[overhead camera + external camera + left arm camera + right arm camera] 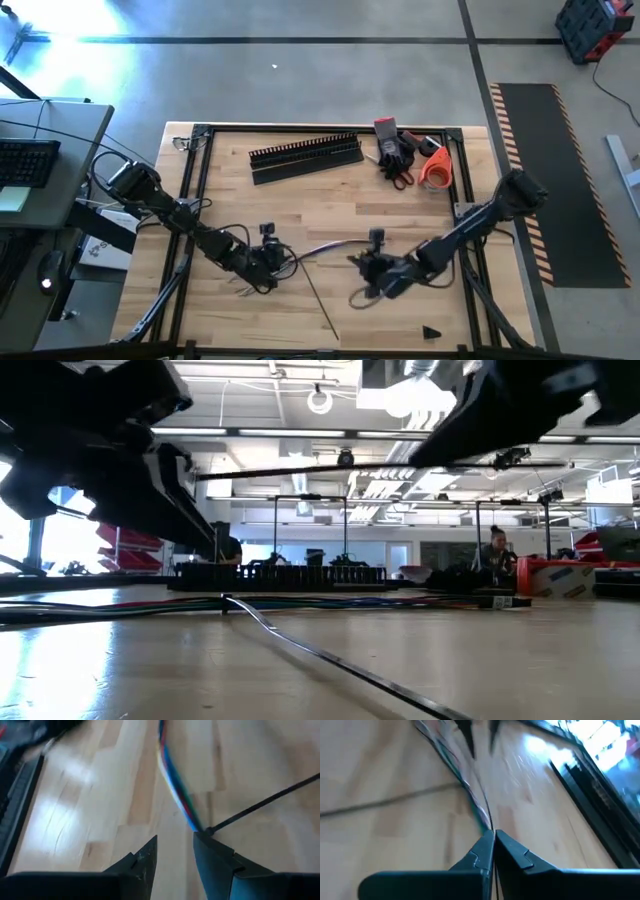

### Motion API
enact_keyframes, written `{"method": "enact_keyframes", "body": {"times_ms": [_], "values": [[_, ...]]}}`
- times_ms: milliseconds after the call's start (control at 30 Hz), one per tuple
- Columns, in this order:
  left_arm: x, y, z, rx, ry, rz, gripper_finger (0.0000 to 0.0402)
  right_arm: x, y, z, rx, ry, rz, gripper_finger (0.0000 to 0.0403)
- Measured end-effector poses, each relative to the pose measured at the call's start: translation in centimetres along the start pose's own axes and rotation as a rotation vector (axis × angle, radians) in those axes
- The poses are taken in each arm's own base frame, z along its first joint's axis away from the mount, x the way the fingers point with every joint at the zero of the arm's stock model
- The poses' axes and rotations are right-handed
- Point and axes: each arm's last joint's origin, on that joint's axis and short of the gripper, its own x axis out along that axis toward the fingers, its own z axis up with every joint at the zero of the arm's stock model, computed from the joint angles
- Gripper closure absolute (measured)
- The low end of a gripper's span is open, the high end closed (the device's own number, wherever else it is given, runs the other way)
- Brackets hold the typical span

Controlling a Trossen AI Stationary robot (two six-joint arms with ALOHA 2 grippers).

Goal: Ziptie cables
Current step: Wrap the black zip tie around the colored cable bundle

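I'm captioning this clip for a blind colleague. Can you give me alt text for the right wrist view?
The right gripper is shut on a thin black zip tie, with a thin multicoloured bundle of cables lying beyond its dark fingertips across the wooden table. Another thin dark zip tie crosses the wood beside the bundle, and a black frame rail borders the table.

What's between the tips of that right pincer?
The right pincer is shut on a thin black zip tie, held above the wooden table. The pinched part itself is hidden by the fingers.
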Motion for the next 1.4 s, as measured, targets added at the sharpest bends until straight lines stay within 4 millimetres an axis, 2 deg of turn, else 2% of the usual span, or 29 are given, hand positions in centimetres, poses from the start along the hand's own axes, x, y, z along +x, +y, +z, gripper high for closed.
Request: {"method": "enact_keyframes", "body": {"times_ms": [233,567,800,967,1133,1267,1400], "values": [[0.2,-1.4,2.0,-0.003,-0.305,-0.218,0.0307,-1.3,1.8,0.8,0.004,-0.114,0.013,0.0403],[1.1,-1.9,4.0,-0.042,-0.6,-0.195,0.0307,-1.5,2.0,1.2,-0.006,-0.157,0.017,0.0403],[0.6,-2.2,5.1,-0.039,-0.671,-0.106,0.0309,-1.5,2.0,1.2,-0.002,-0.156,0.021,0.0403],[-0.1,-2.4,5.6,-0.031,-0.735,-0.1,0.0338,-1.5,2.0,1.2,0.001,-0.155,0.021,0.0403],[-0.2,-2.5,5.4,-0.029,-0.715,-0.07,0.0395,-1.5,2.0,1.2,0.013,-0.152,0.022,0.0403],[-0.3,-2.8,5.2,0.001,-0.696,-0.038,0.0399,-1.4,1.9,0.8,0.04,-0.141,0.021,0.0403],[-0.2,-3.5,5.4,0.047,-0.624,-0.009,0.0401,-0.6,1.3,-0.7,0.095,-0.097,-0.009,0.0403]]}}
